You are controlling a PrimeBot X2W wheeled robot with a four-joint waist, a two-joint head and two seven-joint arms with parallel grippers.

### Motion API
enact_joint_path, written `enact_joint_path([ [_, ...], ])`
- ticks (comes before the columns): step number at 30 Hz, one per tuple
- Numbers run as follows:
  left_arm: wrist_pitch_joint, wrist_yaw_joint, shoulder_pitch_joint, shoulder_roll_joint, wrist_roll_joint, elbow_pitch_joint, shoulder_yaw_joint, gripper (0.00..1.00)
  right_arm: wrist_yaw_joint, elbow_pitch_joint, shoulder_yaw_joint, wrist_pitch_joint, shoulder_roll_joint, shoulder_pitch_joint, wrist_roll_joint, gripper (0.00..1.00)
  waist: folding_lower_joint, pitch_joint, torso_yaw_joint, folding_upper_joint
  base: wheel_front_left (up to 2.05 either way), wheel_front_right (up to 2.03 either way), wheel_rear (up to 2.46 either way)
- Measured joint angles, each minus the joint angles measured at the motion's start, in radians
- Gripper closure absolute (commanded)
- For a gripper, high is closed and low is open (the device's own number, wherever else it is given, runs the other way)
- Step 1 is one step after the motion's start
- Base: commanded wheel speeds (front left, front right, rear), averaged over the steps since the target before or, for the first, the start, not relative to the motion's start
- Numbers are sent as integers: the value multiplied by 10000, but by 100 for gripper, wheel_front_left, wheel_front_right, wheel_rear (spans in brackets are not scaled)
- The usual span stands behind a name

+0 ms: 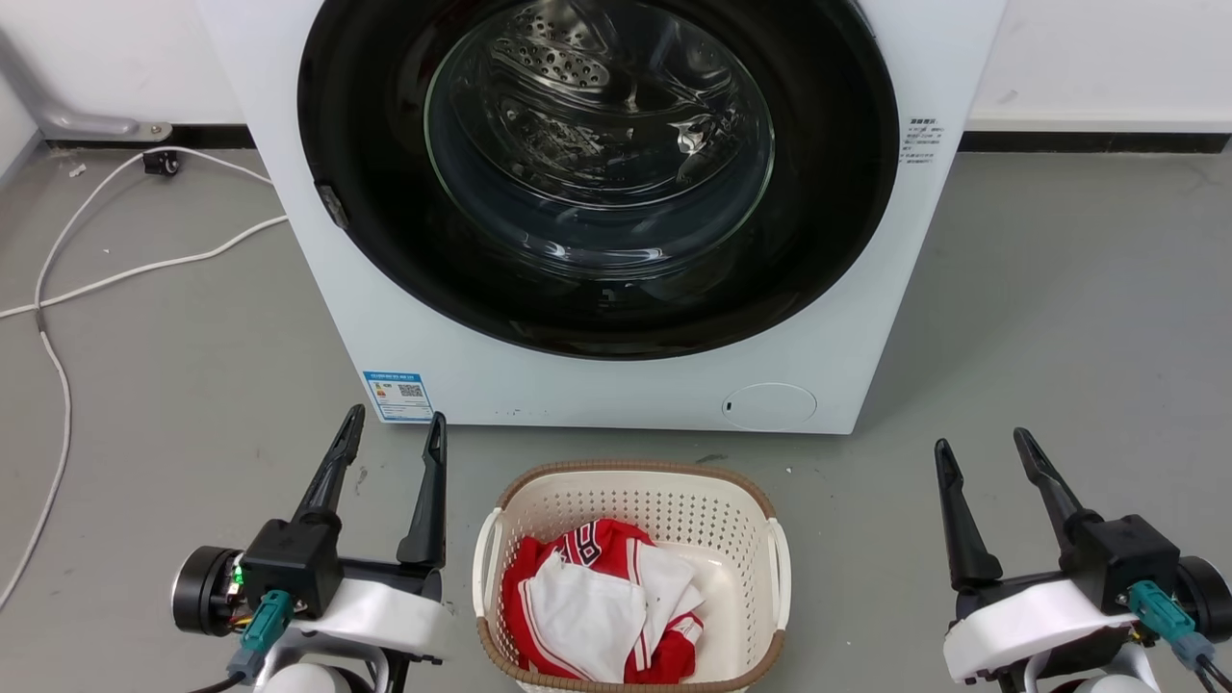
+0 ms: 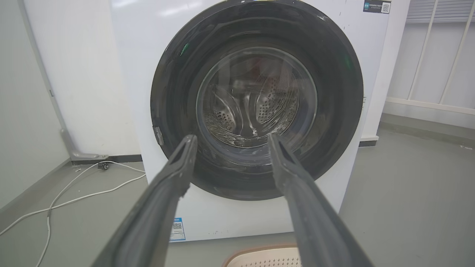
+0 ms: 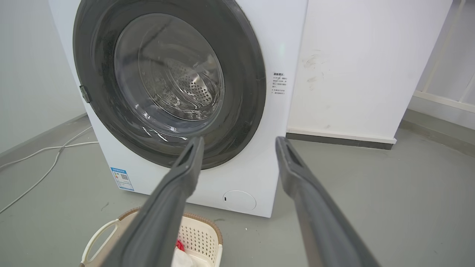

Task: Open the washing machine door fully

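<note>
Head view: the washing machine [image 1: 597,390] stands square ahead, and its door [image 1: 597,173] sits flush in the front, shut as far as I can judge. The left pincer [image 1: 397,416] hangs before the machine's lower left corner, fingers spread wide, nothing in them. The right pincer [image 1: 981,439] is off the machine's lower right corner, equally wide and empty. A laundry basket [image 1: 635,478] holding clothes sits just in front of the machine, between them.

Left wrist view: the spread fingers frame the door's glass, well short of it. A small grey tab [image 2: 158,135] shows on the door's left edge.

Right wrist view: same story, no contact, door closed against the machine.

So nothing is done yet. Reaching the edge, gripping and swinging it wide all remain.
</note>
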Motion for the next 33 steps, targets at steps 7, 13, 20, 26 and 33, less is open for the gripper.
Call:
enact_joint_path([
  [7, -88, 0, 0, -21, 318, -8, 23, 0, 0, 38, 35, -88, -2, 0, -238, 0, 0, 21, -6, 0, 0, 0, 0],
  [13, -88, -6, 0, -54, 276, 13, 81, 0, 0, 127, 13, -100, -2, -1, -167, 0, 0, 23, -5, 0, 0, 0, 0],
  [20, -102, -17, 0, -67, 265, 59, 115, 0, 0, 222, 4, -98, -2, -1, -44, 5, 0, 28, -12, 0, 0, 0, 0],
  [26, -102, -52, -1, -84, 261, 79, 132, 0, 0, 291, 21, -104, -2, -1, 245, 100, 0, 28, -28, -1, 0, 0, 0],
  [33, -102, -88, -3, -105, 228, 100, 144, 0, 0, 546, 90, -368, -4, -64, 4358, 100, 0, 44, -55, 0, 0, 0, 0],
])
